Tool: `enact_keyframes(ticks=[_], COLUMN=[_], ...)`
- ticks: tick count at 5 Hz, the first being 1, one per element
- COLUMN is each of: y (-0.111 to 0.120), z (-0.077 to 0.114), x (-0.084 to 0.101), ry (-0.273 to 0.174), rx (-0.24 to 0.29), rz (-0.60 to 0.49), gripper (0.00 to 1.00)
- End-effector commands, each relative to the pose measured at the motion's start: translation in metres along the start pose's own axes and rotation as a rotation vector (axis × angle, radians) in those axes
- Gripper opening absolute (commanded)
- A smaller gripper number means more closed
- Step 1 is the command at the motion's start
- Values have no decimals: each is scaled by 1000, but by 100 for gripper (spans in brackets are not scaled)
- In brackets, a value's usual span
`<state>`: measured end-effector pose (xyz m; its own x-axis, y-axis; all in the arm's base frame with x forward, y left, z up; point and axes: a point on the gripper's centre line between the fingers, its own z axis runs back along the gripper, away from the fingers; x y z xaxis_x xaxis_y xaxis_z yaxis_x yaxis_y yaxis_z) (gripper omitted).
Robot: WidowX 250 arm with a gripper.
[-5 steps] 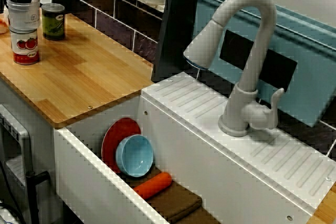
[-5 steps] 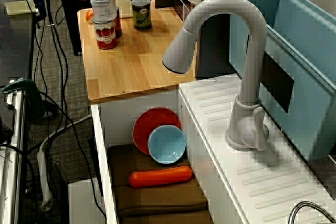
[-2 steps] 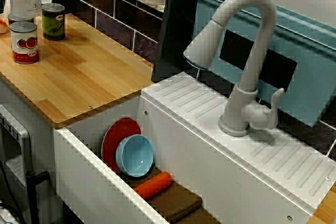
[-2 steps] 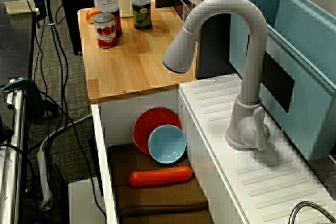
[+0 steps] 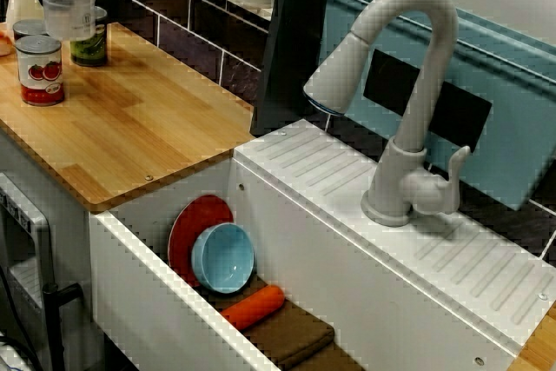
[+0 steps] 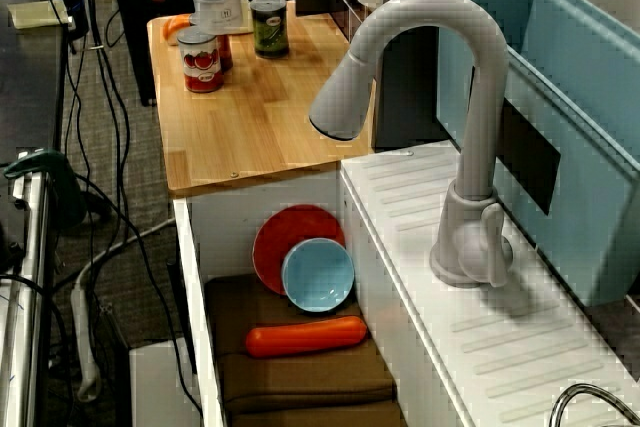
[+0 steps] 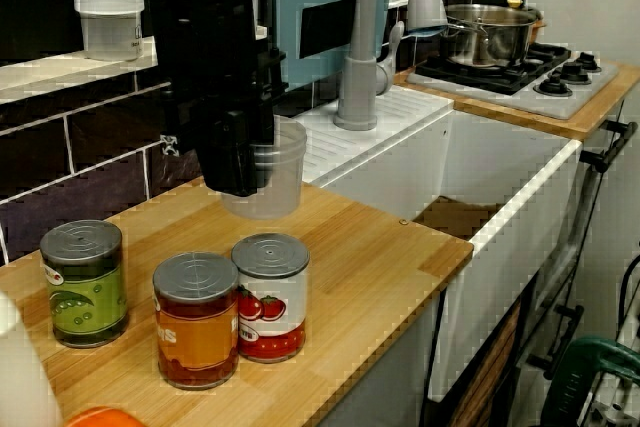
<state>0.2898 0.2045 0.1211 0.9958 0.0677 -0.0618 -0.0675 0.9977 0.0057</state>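
Cup (image 7: 282, 172) lifted clear of tomato can (image 7: 270, 299) | claw (image 7: 242, 165) pointing straight down, pinching cup wall

The cup (image 7: 282, 175) is clear, the tomato can (image 7: 271, 299) red-and-white.

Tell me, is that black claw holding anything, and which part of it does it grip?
Yes. The gripper holds a clear plastic cup by one side of its wall at the rim, above the wooden counter.
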Motion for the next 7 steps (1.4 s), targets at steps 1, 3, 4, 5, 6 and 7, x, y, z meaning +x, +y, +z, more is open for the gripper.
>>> enact_keyframes(ticks=[1,3,4,5,6,7], y=[-17,-40,-56,-70,-88,-107], z=[28,28,22,17,9,-1], x=[-1,-5,-9,-12,-15,-13], ry=[-161,-236,-293,-297,-308,-311], rx=[19,13,32,34,57,99], rz=[71,142,176,194,180,150], gripper=[0,0,0,0,0,0])
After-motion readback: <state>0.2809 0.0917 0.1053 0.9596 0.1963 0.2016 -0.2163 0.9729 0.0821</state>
